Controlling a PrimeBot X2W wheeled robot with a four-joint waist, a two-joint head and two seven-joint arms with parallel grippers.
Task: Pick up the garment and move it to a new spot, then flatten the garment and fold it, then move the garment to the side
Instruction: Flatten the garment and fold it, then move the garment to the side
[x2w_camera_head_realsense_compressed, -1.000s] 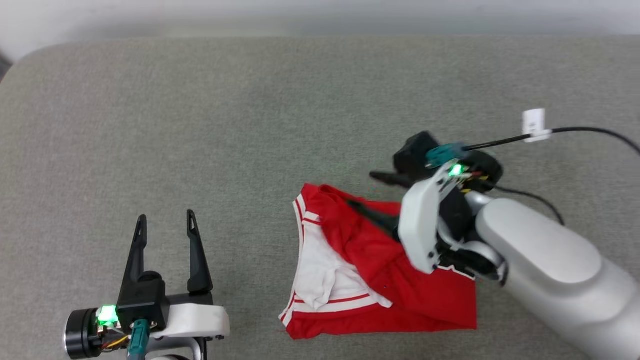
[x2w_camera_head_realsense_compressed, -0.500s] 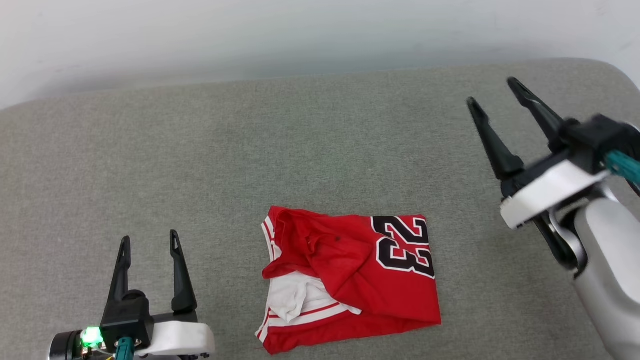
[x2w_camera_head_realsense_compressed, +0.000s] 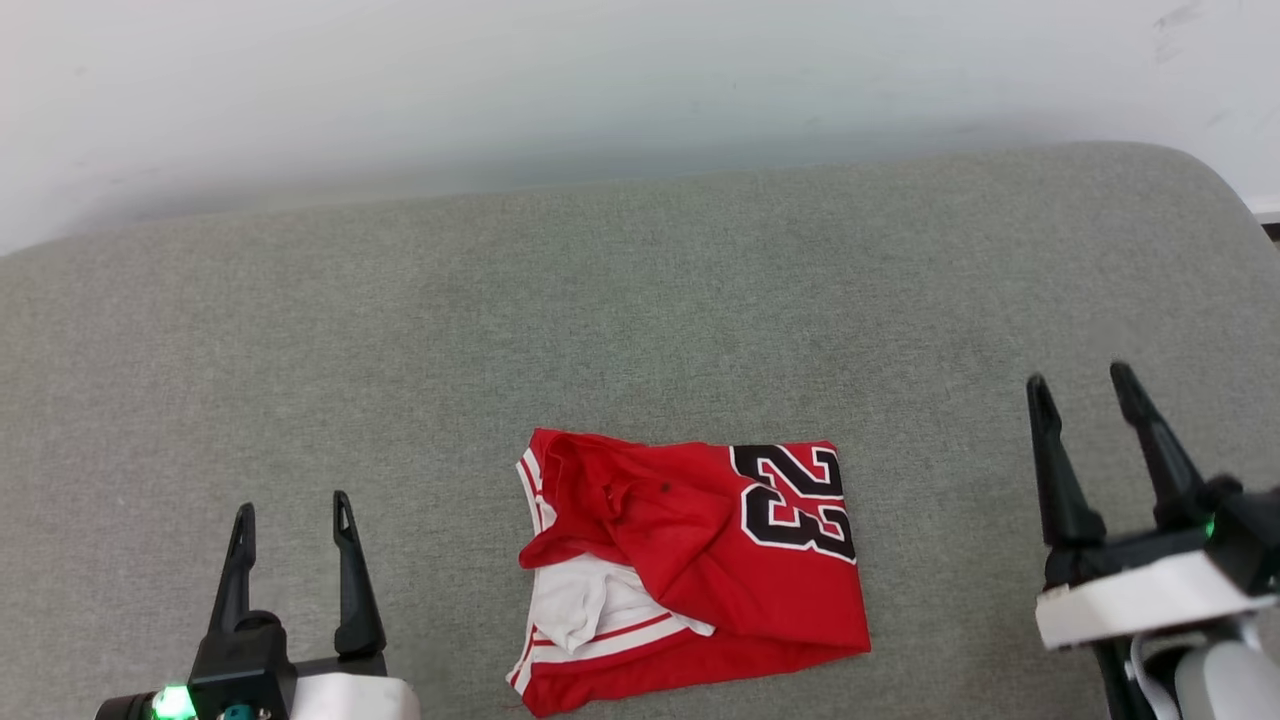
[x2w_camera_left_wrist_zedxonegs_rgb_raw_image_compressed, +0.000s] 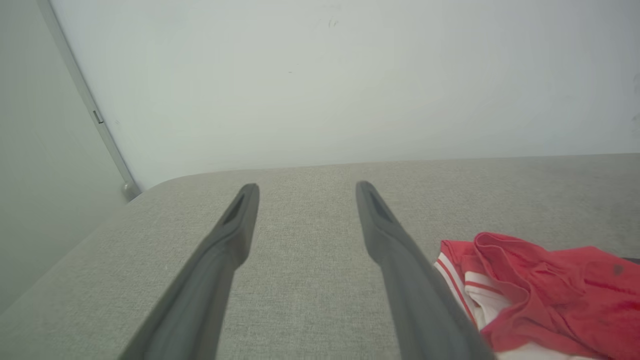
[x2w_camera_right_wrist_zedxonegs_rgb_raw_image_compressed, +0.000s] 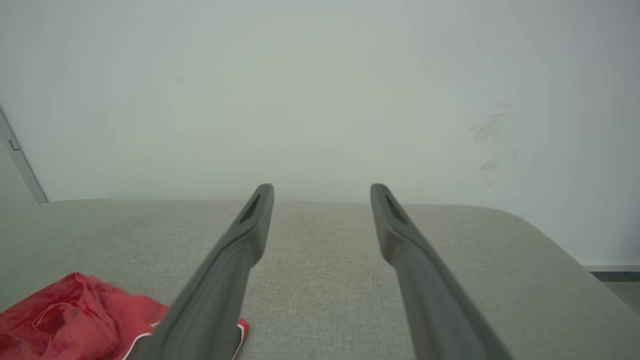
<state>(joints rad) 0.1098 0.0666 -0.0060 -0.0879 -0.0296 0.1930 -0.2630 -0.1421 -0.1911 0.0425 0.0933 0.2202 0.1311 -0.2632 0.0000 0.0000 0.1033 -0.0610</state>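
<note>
Since the red jersey (x2w_camera_head_realsense_compressed: 700, 560) lies as a rough folded rectangle near the front edge of the grey cushion (x2w_camera_head_realsense_compressed: 640, 300), about midway along it, the step in hand looks to be the last one: carrying it to the side. The left gripper (x2w_camera_head_realsense_compressed: 292, 504) stands toward the front left corner and the right gripper (x2w_camera_head_realsense_compressed: 1078, 376) toward the right edge. Each has its fingers spread with nothing between them, and each is clear of the cloth.

The fold is loose. At the jersey's left edge a white sleeve (x2w_camera_head_realsense_compressed: 580, 605) bunches out from under a red flap, while the number print (x2w_camera_head_realsense_compressed: 795, 495) lies flat at the right. Thin layers like these probably slide over one another, so a pinch on the top layer alone would likely peel the fold open.

A better hold takes the whole stack: come in low at an edge, press one finger into the soft cushion to get beneath the bottom layer, then close. With one hold at each side, lift only a little and move both arms at one pace, so the cloth neither sags nor stretches.
</note>
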